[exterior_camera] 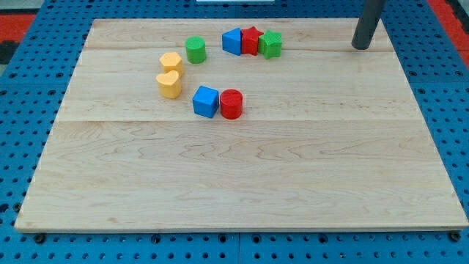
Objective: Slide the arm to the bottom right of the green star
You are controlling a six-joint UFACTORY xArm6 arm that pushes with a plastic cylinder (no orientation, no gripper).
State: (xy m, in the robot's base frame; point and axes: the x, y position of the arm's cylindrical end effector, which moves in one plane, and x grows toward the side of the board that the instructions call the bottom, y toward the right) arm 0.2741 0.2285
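1. The near half of the wooden surface [242, 183] is bare boards; every block sits in the far half, most left of centre.
2. Nearest are a blue cube [206, 101] and a red cylinder [231, 104], touching side by side, the red one on the view's right.
3. Just to their left is a yellow heart [168, 84], with a yellow hexagon [171, 62] touching it from behind.
4. Further back and right of the hexagon is a green cylinder [195, 50], standing alone.
5. Near the far edge is a tight row: blue triangle [232, 41], red star [250, 40], green star [270, 44], left to right, each touching the next.
6. My tip [360, 47] rests on the surface at the far right, well apart from the green star, on its right and about level with it.
7. The rod carries no hand, so no grasp shows.
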